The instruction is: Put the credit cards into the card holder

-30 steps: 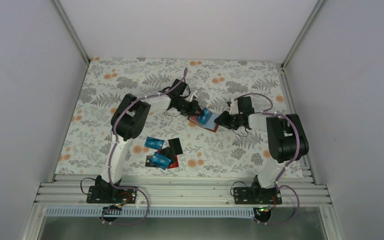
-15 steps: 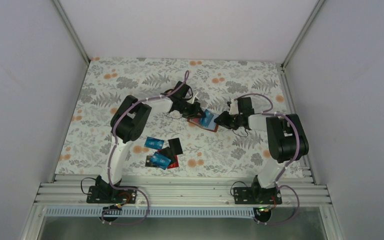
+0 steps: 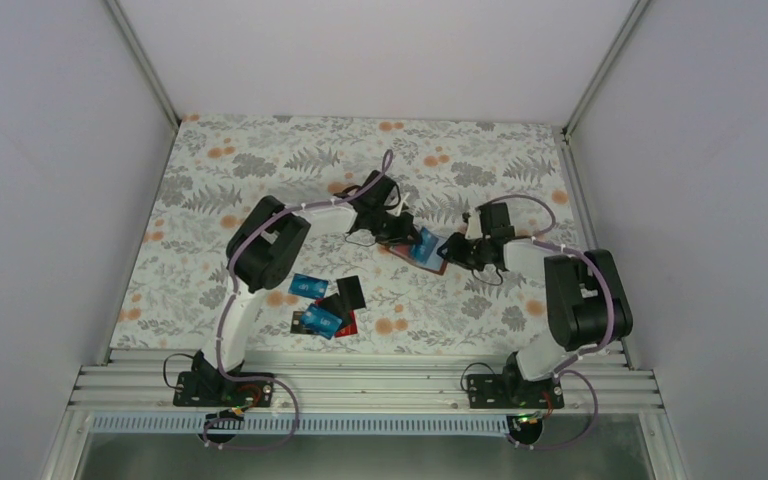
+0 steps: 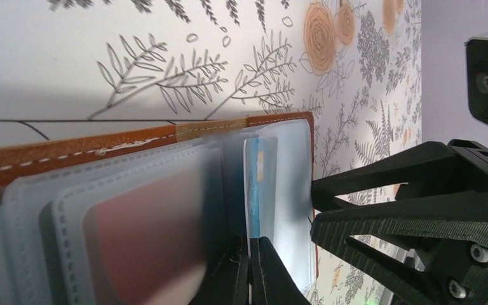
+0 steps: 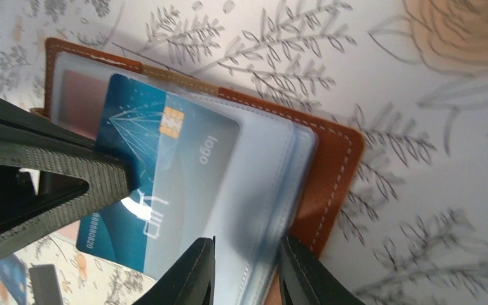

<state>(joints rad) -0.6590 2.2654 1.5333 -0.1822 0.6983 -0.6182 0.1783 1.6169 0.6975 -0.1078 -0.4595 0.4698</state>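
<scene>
— Holder [image 5: 330,165] lies open on the counter [image 3: 260,170], about midway between the two arms, its clear sleeves fanned out. Where is the blue card [image 5: 159,171]?

— Partly inside one sleeve [image 5: 260,184], with its tail end out. The left fingers [image 4: 267,279] are closed tight on that tail.

— And the right fingers [image 5: 190,273]?

— Part way open, straddling the free edge of the sleeves. Whether they pinch that edge or only bracket it cannot be told from these views.

— So what could spoil the insert?

— Probably three things. If the right fingers have no real hold, the push from the left could slide the whole holder across the counter instead of seating the card. If the card goes in skewed, a corner could catch on the sleeve's seam and make the card bow. And both sets of fingers are very near each other over the holder, so a deeper push risks a knock.

— Anything else left?

— Loose cards [image 3: 310,285] lie toward the near edge on the left arm's side, well apart from the holder, so most of the task seems to remain.
</scene>
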